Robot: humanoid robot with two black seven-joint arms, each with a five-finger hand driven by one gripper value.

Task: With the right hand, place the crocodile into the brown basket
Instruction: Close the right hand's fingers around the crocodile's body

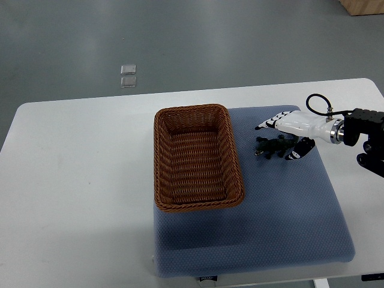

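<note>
A small dark green toy crocodile (268, 147) lies on the blue mat (282, 216), just right of the brown wicker basket (161, 157). The basket is rectangular and has nothing in it. My right hand (276, 141), white with black fingertips, reaches in from the right edge and sits over the crocodile's right end. Its fingers (267, 125) stretch out on the far side of the toy and the thumb (296, 152) is on the near side. The hand is open and the crocodile still rests on the mat. My left arm does not show.
The blue mat covers the right half of a white table (72, 180), and the basket overlaps the mat's left edge. Two small clear squares (128, 75) lie on the grey floor beyond the table. A wooden box corner (363, 6) shows top right.
</note>
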